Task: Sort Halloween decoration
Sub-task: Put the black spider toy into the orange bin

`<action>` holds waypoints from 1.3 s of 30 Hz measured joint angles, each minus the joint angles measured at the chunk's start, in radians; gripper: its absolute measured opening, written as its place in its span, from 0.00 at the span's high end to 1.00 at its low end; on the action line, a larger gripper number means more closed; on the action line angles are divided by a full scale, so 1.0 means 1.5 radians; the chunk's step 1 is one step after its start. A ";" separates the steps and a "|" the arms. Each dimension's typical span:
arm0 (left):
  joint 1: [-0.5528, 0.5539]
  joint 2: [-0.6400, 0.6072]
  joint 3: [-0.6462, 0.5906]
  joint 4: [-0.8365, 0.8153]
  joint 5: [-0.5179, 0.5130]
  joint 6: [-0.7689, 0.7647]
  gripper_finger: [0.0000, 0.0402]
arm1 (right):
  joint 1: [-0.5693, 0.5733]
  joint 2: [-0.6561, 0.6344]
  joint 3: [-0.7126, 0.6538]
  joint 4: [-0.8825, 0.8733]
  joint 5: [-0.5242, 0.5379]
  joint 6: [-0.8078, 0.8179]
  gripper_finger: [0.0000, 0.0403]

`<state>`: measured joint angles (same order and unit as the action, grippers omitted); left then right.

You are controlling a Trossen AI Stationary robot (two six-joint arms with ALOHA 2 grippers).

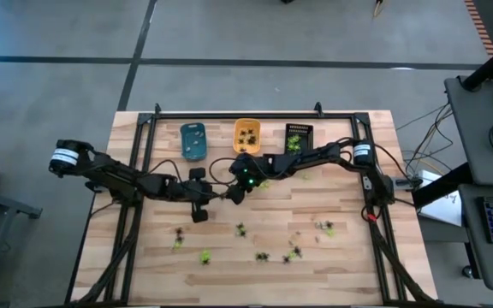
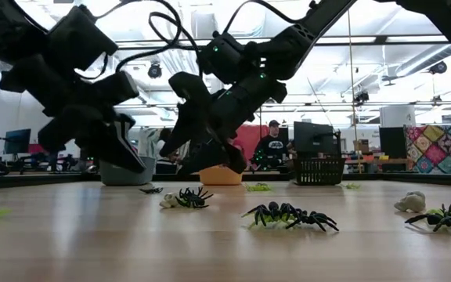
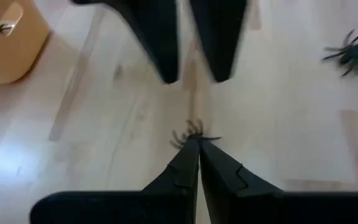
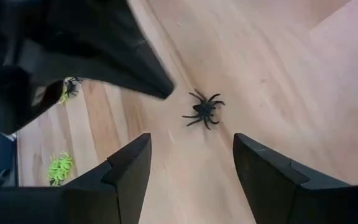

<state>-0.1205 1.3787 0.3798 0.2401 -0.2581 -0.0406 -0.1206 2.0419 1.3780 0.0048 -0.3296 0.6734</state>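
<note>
Left wrist view: left fingers [image 3: 194, 152] pinch a spindly black spider [image 3: 190, 132]; right fingers [image 4: 191, 168] spread apart.

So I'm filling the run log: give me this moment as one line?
left pincer: shut on black spider | right pincer: open, facing it | trays: behind

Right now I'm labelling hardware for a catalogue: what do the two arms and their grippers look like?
Both are dark, jointed arms trailing black cables. A white band with markings rings each base joint. The left gripper and right gripper have black wedge-shaped fingers. A green light glows on the right wrist.
</note>
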 joint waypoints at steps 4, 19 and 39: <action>0.001 0.041 -0.001 0.015 -0.002 -0.003 1.00 | 0.007 0.000 -0.001 0.000 0.032 0.012 0.47; 0.000 0.142 0.001 0.093 -0.001 -0.043 1.00 | 0.015 0.021 0.002 0.025 0.052 0.040 0.47; 0.001 0.144 -0.001 0.090 0.002 -0.041 1.00 | 0.013 0.044 0.005 0.072 0.080 -0.117 0.47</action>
<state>-0.1196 1.5940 0.3779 0.3752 -0.2550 -0.1024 -0.1005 2.1082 1.3857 0.1125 -0.2092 0.4980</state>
